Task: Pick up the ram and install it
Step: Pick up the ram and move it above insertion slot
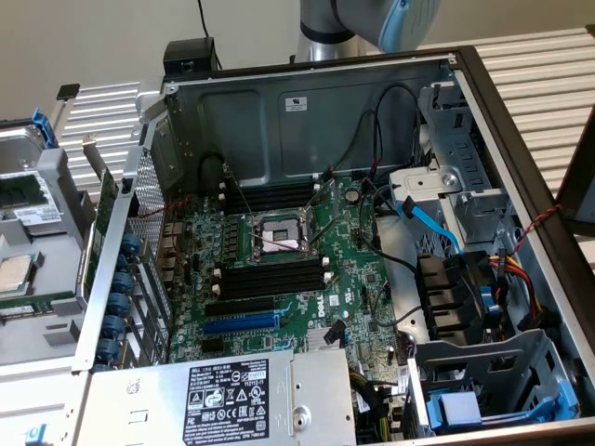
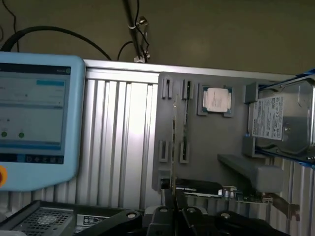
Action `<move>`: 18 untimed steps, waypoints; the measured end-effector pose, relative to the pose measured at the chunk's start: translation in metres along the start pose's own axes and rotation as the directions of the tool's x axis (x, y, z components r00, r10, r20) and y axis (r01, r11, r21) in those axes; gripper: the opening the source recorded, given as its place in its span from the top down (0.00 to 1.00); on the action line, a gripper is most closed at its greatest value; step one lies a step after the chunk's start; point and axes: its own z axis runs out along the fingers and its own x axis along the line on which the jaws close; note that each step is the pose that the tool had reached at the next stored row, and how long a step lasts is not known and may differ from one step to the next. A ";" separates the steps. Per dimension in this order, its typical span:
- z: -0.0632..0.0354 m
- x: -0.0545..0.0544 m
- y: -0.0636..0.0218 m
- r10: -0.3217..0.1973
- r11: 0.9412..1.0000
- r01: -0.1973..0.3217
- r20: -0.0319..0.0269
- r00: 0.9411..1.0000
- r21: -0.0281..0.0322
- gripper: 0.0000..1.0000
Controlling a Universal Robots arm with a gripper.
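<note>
Gripper [image 2: 173, 196] nearest, jaws pressed together on the end of the ram [image 2: 173, 142]. The ram is seen edge-on, a thin stick running out over the gray parts tray [image 2: 216, 142]. 1 similar stick [image 2: 185, 123] lies just beside it. Beyond are a processor chip [image 2: 216, 100] and a hard drive [image 2: 283, 120]. In the exterior view, the black memory slots [image 1: 270, 279] of the open case stand empty.
</note>
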 end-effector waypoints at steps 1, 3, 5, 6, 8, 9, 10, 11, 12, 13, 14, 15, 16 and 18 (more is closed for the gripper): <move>-0.0047 0.000 -0.0041 0.000 1.000 0.000 0.000 1.000 0.000 0.87; -0.0136 0.000 -0.0125 0.000 1.000 0.000 0.001 1.000 0.000 0.87; -0.0212 0.001 -0.0215 0.000 1.000 0.000 0.001 1.000 0.000 0.87; -0.0236 0.001 -0.0261 0.000 1.000 0.000 0.001 1.000 0.000 0.87; -0.0261 0.001 -0.0352 0.000 1.000 0.000 0.001 1.000 0.000 0.87; -0.0268 0.001 -0.0396 0.000 1.000 0.000 0.001 1.000 0.000 0.87; -0.0273 0.002 -0.0441 0.000 1.000 0.000 0.001 1.000 0.000 0.87; -0.0275 0.002 -0.0486 0.000 1.000 0.000 0.001 1.000 0.000 0.87; -0.0276 0.002 -0.0531 0.000 1.000 0.000 0.001 1.000 -0.001 0.87; -0.0276 0.002 -0.0576 0.000 1.000 0.000 0.001 1.000 -0.001 0.87; -0.0277 0.003 -0.0622 0.000 1.000 0.000 0.001 1.000 -0.001 0.87; -0.0277 0.003 -0.0668 0.000 1.000 0.000 0.001 1.000 -0.001 0.87; -0.0278 0.003 -0.0714 0.000 1.000 0.000 0.001 1.000 -0.002 0.87; -0.0279 0.004 -0.0805 0.000 1.000 0.000 0.001 1.000 -0.002 0.87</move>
